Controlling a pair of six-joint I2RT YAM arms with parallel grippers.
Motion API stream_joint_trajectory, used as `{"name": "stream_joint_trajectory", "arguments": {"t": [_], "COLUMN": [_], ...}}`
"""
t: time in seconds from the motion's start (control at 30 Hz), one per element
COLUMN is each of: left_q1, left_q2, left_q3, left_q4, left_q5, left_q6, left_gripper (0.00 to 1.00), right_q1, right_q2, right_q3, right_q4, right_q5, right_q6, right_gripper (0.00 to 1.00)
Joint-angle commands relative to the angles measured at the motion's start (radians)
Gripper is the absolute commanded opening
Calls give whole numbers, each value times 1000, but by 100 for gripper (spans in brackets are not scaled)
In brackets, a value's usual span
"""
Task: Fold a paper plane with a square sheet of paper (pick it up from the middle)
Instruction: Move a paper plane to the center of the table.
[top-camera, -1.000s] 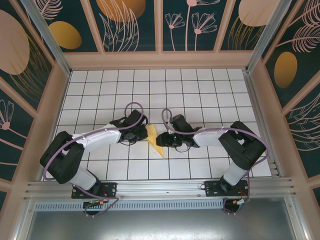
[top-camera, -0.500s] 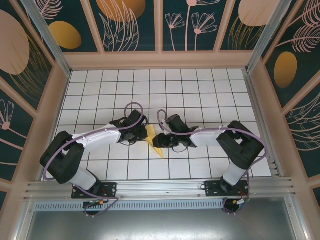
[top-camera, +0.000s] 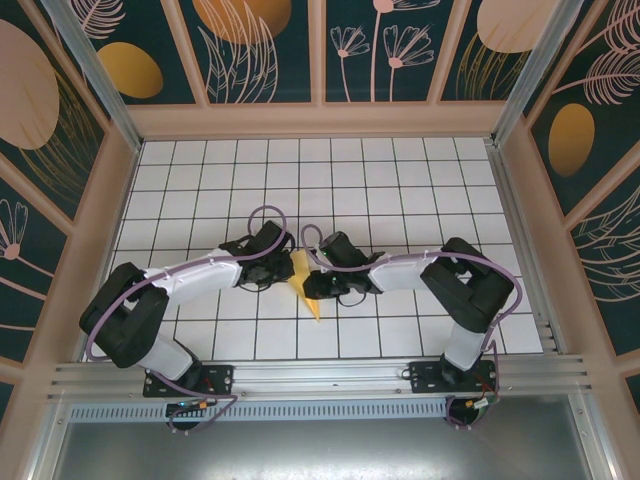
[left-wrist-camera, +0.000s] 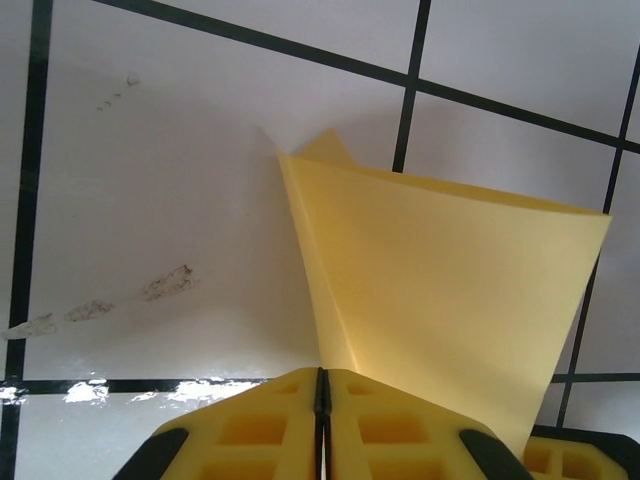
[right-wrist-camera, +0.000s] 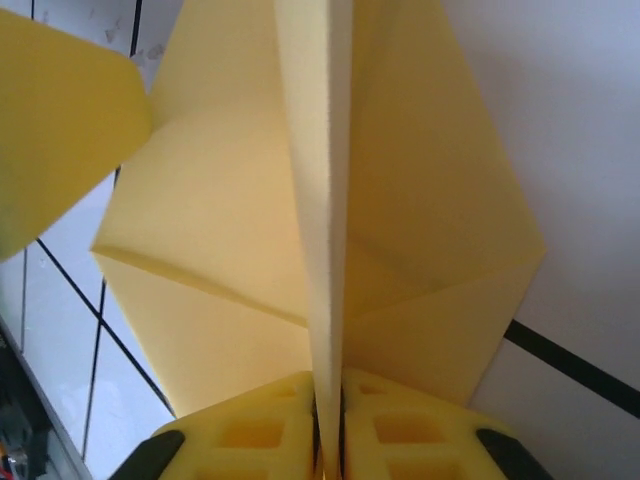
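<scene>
The square sheet of paper (top-camera: 306, 288) is folded into a pointed pale-yellow wedge, close to a paper plane in shape. It sits mid-table between both grippers, with its tip toward the near edge. My left gripper (top-camera: 287, 270) is at its left side. In the left wrist view that gripper (left-wrist-camera: 322, 372) is shut on the paper (left-wrist-camera: 450, 270), which fans up and to the right. My right gripper (top-camera: 312, 284) presses in from the right. In the right wrist view it (right-wrist-camera: 328, 378) is shut on the raised centre fold of the paper (right-wrist-camera: 220, 200), whose flaps spread to either side.
The white tiled table (top-camera: 400, 180) has black grid lines and is enclosed by wooden-framed patterned walls (top-camera: 320, 60). Purple cables loop over both wrists near the paper. A metal rail (top-camera: 320, 375) runs along the near edge by the arm bases.
The right gripper has slid left onto the paper and closed on its centre fold. The paper's tip has shifted slightly left. The left arm has stayed still.
</scene>
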Motion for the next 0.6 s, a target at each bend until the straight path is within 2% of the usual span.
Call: {"name": "stream_joint_trajectory", "arguments": {"t": [0.0, 0.13, 0.23, 0.4, 0.57], "left_q1": [-3, -3, -3, -2, -3], "left_q2": [-73, -208, -306, -394, -403], "left_q3": [-28, -81, -114, -161, -173], "left_q4": [23, 96, 105, 96, 95], "left_q5": [-28, -65, -140, -206, -205], "left_q6": [-16, -34, -56, -97, -109], "left_gripper": [18, 34, 39, 42, 41], "right_q1": [9, 6, 4, -13, -62], "right_q2": [-22, -75, -109, -64, 43], "right_q3": [49, 95, 145, 274, 382], "right_q4": [-77, -195, -295, -488, -541], "right_q5": [74, 210, 344, 587, 597], "right_q6": [-15, -24, -26, -15, -13], "right_gripper": [6, 3, 4, 4, 4]}}
